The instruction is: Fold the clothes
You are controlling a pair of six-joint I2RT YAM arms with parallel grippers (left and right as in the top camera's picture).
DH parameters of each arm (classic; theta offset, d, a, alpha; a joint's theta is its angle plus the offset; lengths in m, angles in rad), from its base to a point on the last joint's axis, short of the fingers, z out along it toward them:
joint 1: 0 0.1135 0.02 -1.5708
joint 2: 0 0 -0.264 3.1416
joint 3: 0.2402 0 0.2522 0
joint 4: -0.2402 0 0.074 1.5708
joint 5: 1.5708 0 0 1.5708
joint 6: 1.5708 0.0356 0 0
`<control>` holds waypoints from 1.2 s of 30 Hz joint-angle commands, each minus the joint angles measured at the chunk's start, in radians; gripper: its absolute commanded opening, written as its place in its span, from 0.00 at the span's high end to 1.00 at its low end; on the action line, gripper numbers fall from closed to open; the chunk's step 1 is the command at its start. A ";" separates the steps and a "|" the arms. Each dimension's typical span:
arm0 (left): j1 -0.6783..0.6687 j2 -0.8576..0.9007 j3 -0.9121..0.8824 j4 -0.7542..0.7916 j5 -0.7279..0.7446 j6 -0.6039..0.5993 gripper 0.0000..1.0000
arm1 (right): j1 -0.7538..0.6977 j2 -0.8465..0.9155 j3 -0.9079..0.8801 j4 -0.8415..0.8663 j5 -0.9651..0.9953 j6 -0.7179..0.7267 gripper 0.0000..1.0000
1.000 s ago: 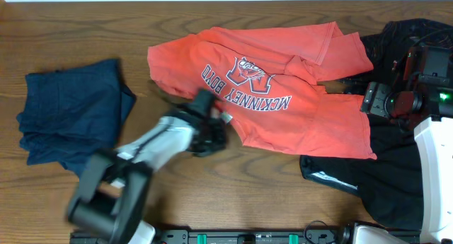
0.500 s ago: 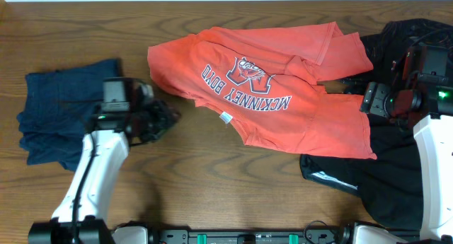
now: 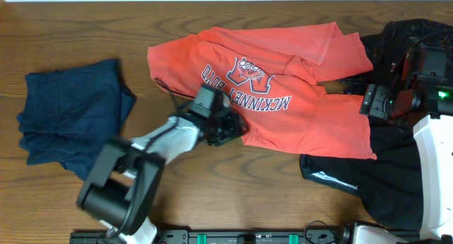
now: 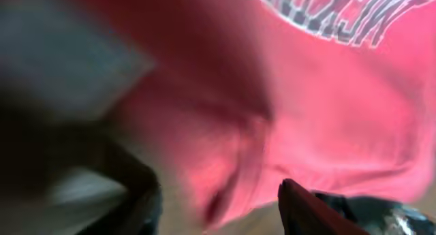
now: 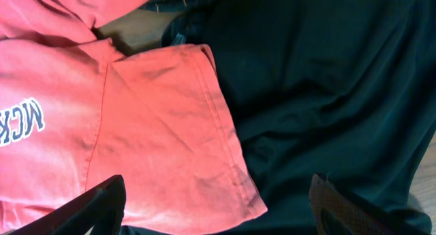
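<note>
An orange T-shirt (image 3: 283, 95) with a "MCKINNEY BOYD" print lies spread across the middle of the table, partly crumpled. My left gripper (image 3: 230, 127) is at the shirt's near-left edge. The left wrist view is blurred, but there the left gripper (image 4: 218, 194) is open, its fingers apart over the shirt's (image 4: 327, 92) hem. My right gripper (image 3: 383, 107) hovers at the shirt's right side. It (image 5: 218, 187) stands wide open above the shirt's sleeve hem (image 5: 157, 126) and holds nothing.
A navy garment (image 3: 71, 117) lies folded at the left. A black garment (image 3: 382, 173) is heaped at the right, under the shirt's right edge, and fills about the right half of the right wrist view (image 5: 327, 78). Bare wooden table (image 3: 233, 187) runs along the front.
Half a second ago my left arm was beside the navy garment; it has swung right to the shirt's near edge. Its jaws now stand apart. The right arm has not moved.
</note>
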 commanded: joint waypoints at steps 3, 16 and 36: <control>-0.101 0.087 -0.003 0.065 -0.012 -0.087 0.42 | -0.006 0.004 0.004 -0.002 0.013 -0.016 0.16; 0.023 0.000 -0.001 -0.252 -0.093 0.084 0.94 | -0.006 0.004 0.004 -0.001 0.013 -0.023 0.15; 0.739 -0.390 0.069 -0.691 -0.096 0.302 0.40 | -0.004 0.046 0.004 0.018 -0.266 -0.156 0.56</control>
